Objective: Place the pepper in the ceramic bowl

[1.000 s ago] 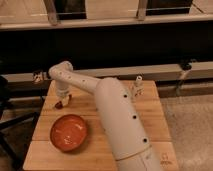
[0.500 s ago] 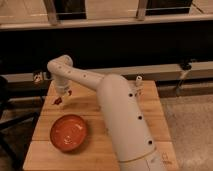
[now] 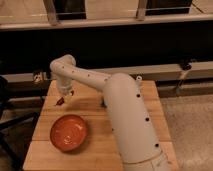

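The ceramic bowl, wide, shallow and glossy orange-red, sits on the wooden table at its front left. My gripper hangs down from the white arm over the table's back left, behind the bowl. It is shut on the pepper, a small slim dark-red piece that sticks out to the lower left of the fingertips, a little above the tabletop. The pepper is apart from the bowl, beyond its far rim.
A small white object stands at the table's back right edge. My white arm crosses the table's middle and right. A dark ledge and wall run behind the table. A dark chair stands to the left.
The gripper has risen a little off the tabletop with the pepper in it and shifted slightly toward the bowl. The bowl has not moved.
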{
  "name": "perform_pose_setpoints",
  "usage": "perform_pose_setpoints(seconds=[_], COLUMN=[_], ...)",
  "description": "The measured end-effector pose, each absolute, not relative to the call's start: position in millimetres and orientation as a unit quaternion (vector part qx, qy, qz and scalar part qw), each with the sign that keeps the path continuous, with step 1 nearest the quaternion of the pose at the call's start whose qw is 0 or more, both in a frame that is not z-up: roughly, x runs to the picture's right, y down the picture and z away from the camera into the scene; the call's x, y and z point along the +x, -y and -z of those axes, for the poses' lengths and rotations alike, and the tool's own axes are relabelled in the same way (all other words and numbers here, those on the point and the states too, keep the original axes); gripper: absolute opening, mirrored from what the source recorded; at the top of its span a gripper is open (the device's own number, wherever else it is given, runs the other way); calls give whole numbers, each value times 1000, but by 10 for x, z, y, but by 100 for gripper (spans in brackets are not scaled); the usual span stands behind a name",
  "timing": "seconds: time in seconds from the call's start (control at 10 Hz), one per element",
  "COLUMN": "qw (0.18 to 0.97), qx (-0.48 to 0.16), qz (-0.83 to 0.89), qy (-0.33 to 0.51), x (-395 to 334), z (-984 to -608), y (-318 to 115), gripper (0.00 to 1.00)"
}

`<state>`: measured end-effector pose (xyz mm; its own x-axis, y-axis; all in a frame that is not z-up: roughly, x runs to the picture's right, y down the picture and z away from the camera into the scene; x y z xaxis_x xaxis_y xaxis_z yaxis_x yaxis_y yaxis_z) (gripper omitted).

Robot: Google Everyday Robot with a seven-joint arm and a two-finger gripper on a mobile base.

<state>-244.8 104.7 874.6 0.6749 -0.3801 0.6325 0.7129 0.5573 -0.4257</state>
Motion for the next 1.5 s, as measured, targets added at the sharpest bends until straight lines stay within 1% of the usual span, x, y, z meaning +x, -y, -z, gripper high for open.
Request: perform_pose_setpoints(seconds=[0.6,1.3,1.5], qw=[842,836,835], qx=[-346,-347,-347], qz=[330,338,340], qy=[250,258,258], x=[-2225,-2067,-2043], z=[-8591,-8250,-8100], y=[-1220,-1572,-1721], gripper=[2,2,2])
